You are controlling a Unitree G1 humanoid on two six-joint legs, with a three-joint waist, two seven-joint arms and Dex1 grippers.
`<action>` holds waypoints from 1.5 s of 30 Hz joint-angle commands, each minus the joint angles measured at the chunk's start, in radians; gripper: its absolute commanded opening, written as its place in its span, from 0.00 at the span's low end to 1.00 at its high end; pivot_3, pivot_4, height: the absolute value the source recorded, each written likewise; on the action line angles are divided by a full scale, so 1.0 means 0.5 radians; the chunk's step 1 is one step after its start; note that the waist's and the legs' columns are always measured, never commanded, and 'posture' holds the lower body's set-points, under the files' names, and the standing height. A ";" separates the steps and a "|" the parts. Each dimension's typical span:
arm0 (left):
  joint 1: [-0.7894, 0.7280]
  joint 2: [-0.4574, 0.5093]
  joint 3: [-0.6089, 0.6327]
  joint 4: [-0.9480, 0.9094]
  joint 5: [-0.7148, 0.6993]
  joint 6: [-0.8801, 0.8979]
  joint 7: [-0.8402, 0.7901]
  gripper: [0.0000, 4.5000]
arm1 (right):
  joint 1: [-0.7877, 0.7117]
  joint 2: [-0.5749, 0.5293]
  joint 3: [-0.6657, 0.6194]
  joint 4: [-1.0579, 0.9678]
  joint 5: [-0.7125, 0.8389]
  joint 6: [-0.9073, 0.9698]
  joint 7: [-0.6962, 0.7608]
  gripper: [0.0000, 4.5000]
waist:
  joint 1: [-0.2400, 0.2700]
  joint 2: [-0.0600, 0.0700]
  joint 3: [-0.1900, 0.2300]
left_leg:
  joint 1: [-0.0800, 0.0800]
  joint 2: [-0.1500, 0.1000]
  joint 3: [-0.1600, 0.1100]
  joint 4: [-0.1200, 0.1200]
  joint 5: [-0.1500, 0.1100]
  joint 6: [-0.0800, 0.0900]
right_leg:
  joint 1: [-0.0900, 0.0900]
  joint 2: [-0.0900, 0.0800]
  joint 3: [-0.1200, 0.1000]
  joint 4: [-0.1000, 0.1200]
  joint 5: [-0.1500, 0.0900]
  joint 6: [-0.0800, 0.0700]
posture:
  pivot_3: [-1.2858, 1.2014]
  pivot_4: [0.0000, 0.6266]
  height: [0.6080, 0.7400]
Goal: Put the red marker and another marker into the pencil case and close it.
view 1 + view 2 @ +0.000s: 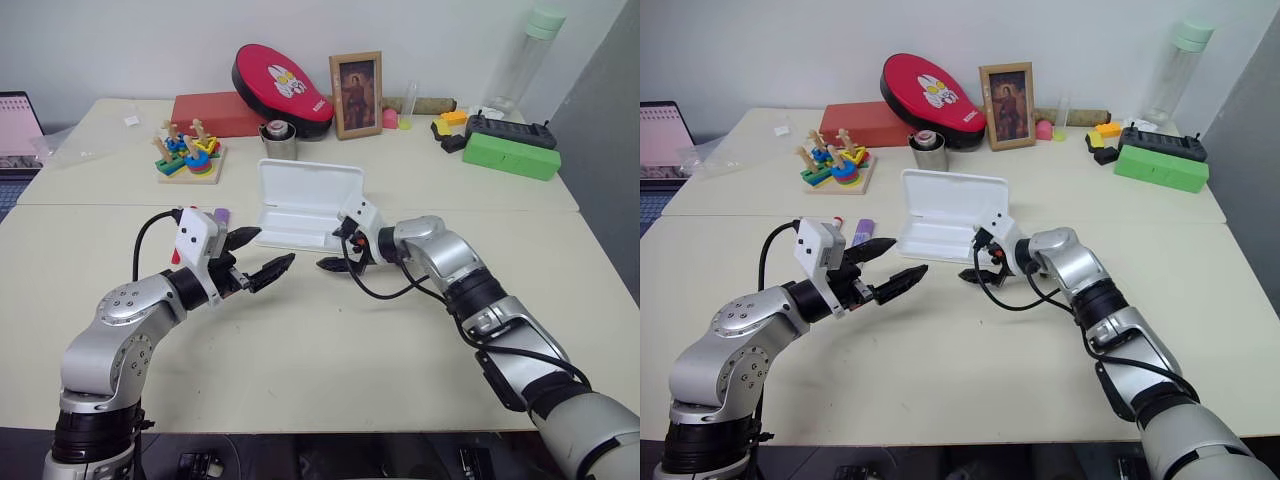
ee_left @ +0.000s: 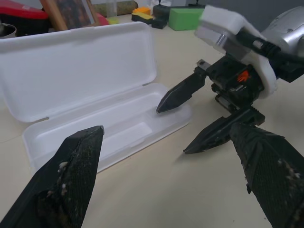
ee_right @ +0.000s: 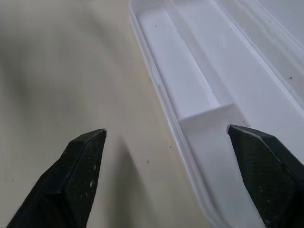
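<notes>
The white pencil case point(image 1: 300, 205) lies open in the middle of the table, lid point(image 2: 76, 66) standing up behind an empty tray point(image 3: 190, 90). My right gripper point(image 1: 332, 250) hovers open at the tray's right end, one finger over the tray and the other over the bare table. Left of the case my left gripper point(image 1: 275, 246) stands open and level, pointing at the case's front edge and holding nothing. A short purple marker point(image 1: 864, 228) lies on the table behind my left wrist. Beside it a bit of the red marker point(image 1: 838, 219) peeks out, the remainder hidden by the wrist.
Along the back of the table stand a red oval zip case point(image 1: 283, 80) on a red box point(image 1: 215, 112), a framed picture point(image 1: 356, 93), a metal cup point(image 1: 279, 140), a wooden stacking toy point(image 1: 187, 155), a green block point(image 1: 510, 155) and a tall bottle point(image 1: 525, 55).
</notes>
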 commanded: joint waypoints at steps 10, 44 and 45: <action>-0.012 -0.027 0.052 -0.070 -0.062 -0.062 0.083 1.00 | -0.100 0.069 -0.060 0.159 -0.143 -0.149 0.090 0.27 | 0.000 0.000 0.000 | 0.003 0.000 -0.001 0.002 0.000 -0.001 | 0.000 0.001 0.000 0.008 0.000 0.000 | 0.52 0.24 1.00; 0.217 0.126 0.190 -0.098 -0.082 -0.007 0.049 1.00 | 0.711 -0.304 0.188 -1.355 -0.086 0.034 0.437 0.09 | 0.001 0.000 0.000 | 0.003 0.000 -0.001 0.004 0.001 -0.001 | -0.001 0.002 0.002 0.011 -0.001 0.000 | 0.52 0.24 1.00; 0.219 0.123 0.203 -0.094 -0.083 -0.007 0.057 1.00 | 0.712 -0.306 0.184 -1.363 -0.083 0.036 0.435 0.12 | 0.001 0.000 0.000 | 0.003 0.000 -0.001 0.004 0.001 -0.001 | -0.001 0.002 0.002 0.011 -0.001 0.000 | 0.52 0.24 1.00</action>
